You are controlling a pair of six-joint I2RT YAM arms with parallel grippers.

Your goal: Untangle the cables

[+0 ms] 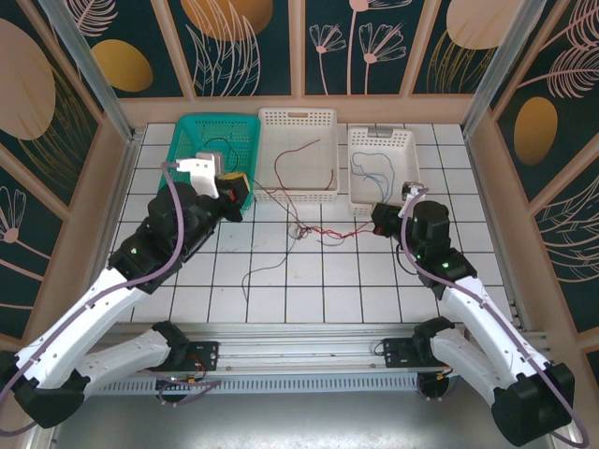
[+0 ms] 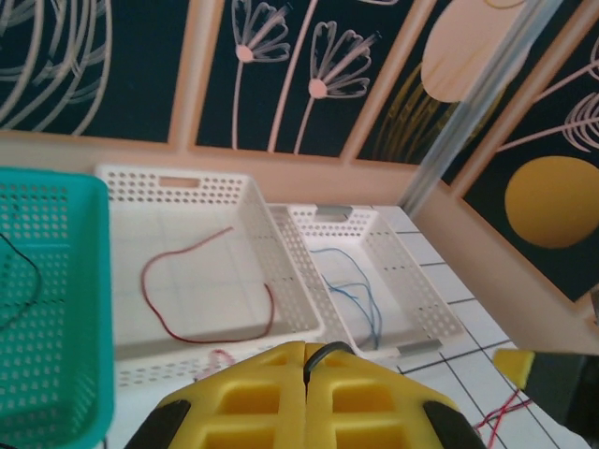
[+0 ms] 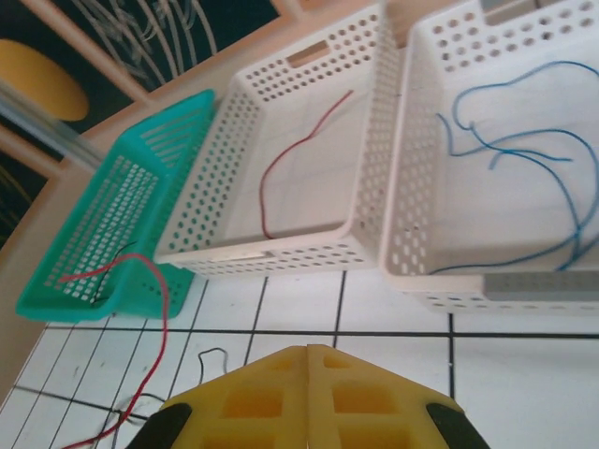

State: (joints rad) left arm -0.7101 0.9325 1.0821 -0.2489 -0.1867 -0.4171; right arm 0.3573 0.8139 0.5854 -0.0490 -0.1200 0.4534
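Hovering either side of the tangled cables (image 1: pixel 314 231), toward the table's (image 1: pixel 309 299) far edge, left gripper (image 1: pixel 236 192) and right gripper (image 1: pixel 379 223) are both pressed shut. Danger: pulling apart could cinch the knot, or the red strand (image 3: pixel 161 309) could snag the white basket (image 1: pixel 298 114).

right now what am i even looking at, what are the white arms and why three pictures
Two white robot arms are bolted at the near edge of a tiled table. The wide picture is from a camera above and behind them; the other two are from cameras on the wrists, so the yellow blocks are the left fingers and right fingers, both shut. At the back stand a teal basket, a white basket with a red cable and a smaller basket with blue cables. Red and black cables hang tangled between the arms. The left arm appears to grip one; whether the right arm does too, I cannot tell.
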